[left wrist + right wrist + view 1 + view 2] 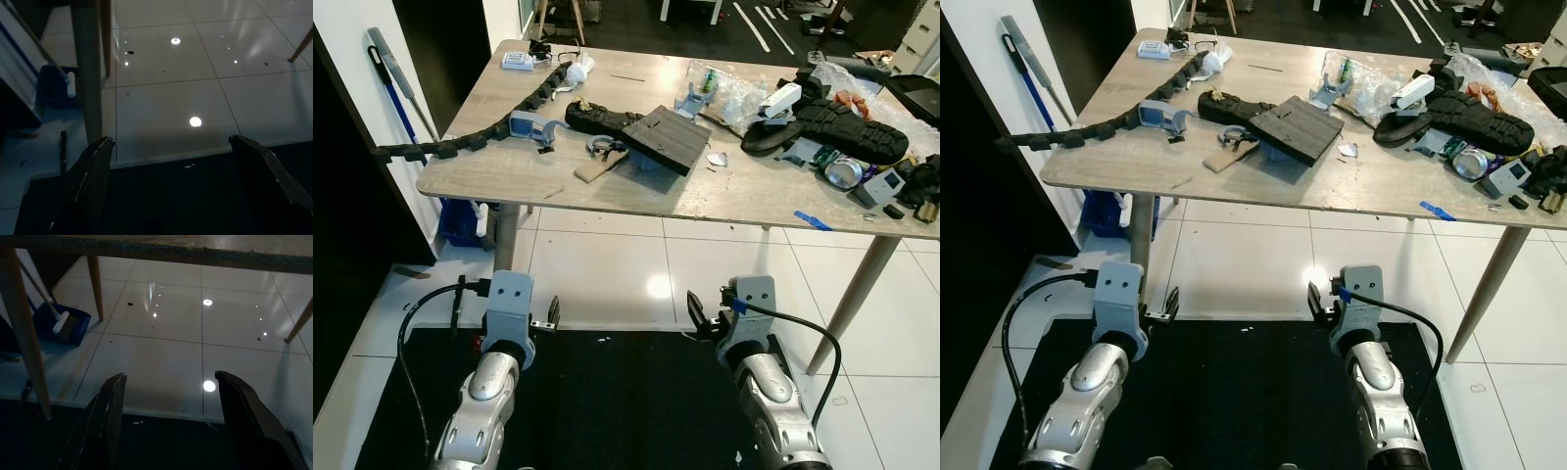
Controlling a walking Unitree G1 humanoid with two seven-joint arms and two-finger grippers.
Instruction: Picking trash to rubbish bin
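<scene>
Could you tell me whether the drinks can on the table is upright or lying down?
Lying down: the can rests on its side, its round end showing.

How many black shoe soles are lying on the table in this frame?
2. One shoe sole lies mid-table, its end under the dark slatted board. The other shoe sole lies toward the table's right side amid the clutter. More may be hidden in that pile.

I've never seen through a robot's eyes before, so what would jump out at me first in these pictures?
Probably the cluttered wooden table: a big black shoe sole at its right, a dark slatted board in the middle, and a long black cable chain trailing off its left edge. Below, the left gripper and right gripper hang open over a black mat on glossy white tiles.
</scene>
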